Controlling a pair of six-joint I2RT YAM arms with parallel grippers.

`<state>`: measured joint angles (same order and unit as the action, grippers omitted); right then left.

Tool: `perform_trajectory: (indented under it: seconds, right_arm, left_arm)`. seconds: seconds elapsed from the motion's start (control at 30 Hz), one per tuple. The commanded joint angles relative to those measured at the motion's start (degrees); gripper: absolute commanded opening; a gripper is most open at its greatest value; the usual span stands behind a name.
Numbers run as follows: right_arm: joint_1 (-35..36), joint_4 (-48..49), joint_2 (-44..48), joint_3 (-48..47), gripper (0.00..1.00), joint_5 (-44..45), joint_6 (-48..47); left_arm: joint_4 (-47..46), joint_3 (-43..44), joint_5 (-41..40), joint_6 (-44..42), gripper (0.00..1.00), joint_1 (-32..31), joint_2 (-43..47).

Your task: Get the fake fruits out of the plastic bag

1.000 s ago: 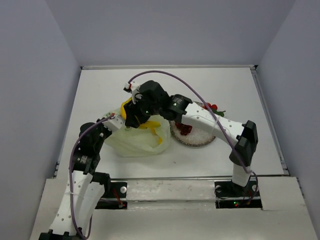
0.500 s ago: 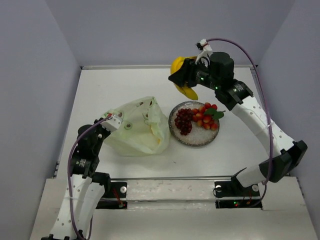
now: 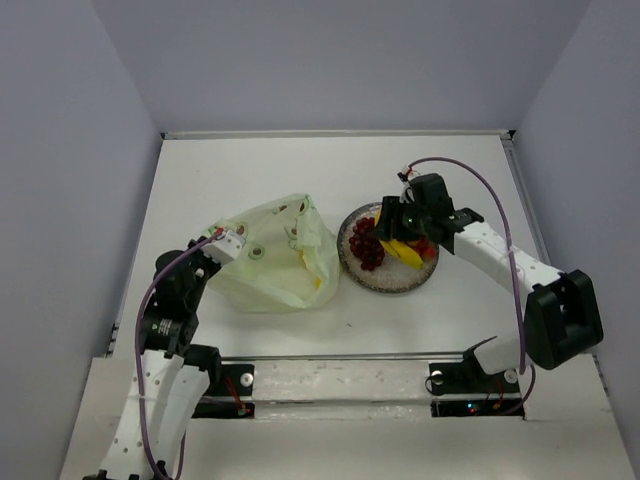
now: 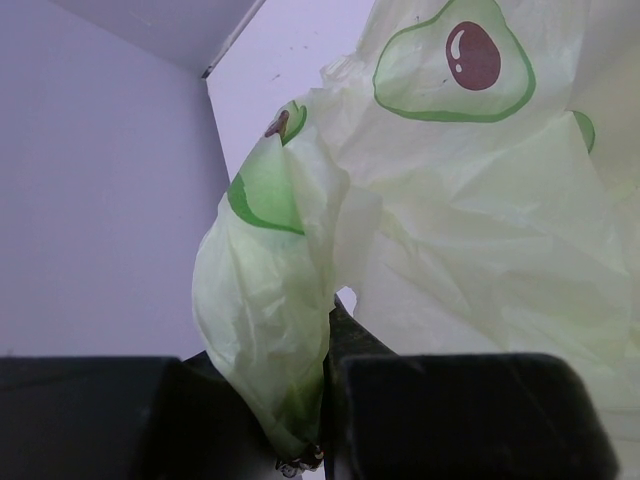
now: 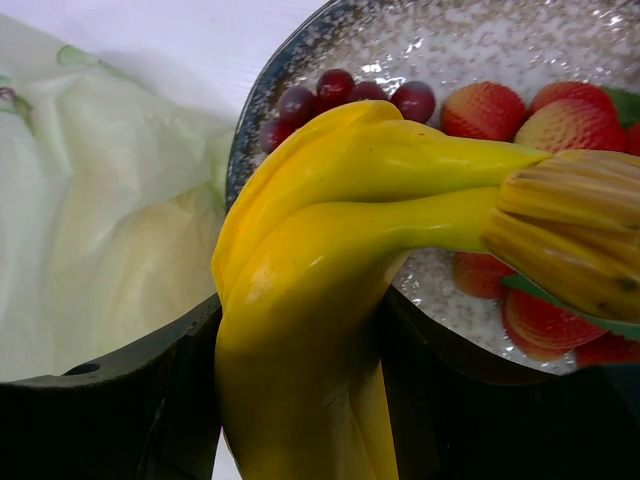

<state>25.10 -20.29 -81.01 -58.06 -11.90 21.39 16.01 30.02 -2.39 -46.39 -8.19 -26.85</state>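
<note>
Half a second back the right gripper (image 5: 300, 420) was holding the two bananas (image 5: 330, 200) high over the far side of the table (image 3: 250, 170). Now it is coming down onto the plate (image 3: 385, 287), its jaws clamped round the banana pair. The pair is hanging just above the grape bunch (image 5: 335, 90) and the red berry bunch (image 5: 485, 110), both already lying on the plate. We are judging three fruit items out of the bag, with the release not yet made. The left gripper (image 4: 325, 410) is pinching a fold of the plastic bag (image 3: 270, 265) between closed jaws. The bag is sitting left of the plate, at or just beside its rim. A yellow patch is showing through the bag's near right side, possibly the round fruit, but we cannot tell. We are reading no writing anywhere; the bag is carrying only avocado prints.
</note>
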Motion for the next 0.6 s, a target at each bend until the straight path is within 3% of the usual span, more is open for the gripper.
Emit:
perform_trajectory:
  seconds: [0.0, 0.37, 0.57]
  right_arm:
    - [-0.9, 6.6, -1.5, -0.2, 0.07, 1.8, -3.2]
    - [-0.9, 5.3, -6.8, -2.5, 0.71, 2.8, -5.2]
    - [-0.9, 2.9, -6.7, -5.5, 0.87, 5.5, -5.5]
  left_arm:
    - [-1.0, 0.3, 0.3, 0.2, 0.22, -0.1, 1.1]
    - [-0.4, 0.5, 0.7, -0.1, 0.23, -0.1, 2.0]
    - [-0.3, 0.7, 2.1, -0.2, 0.23, -0.1, 2.2]
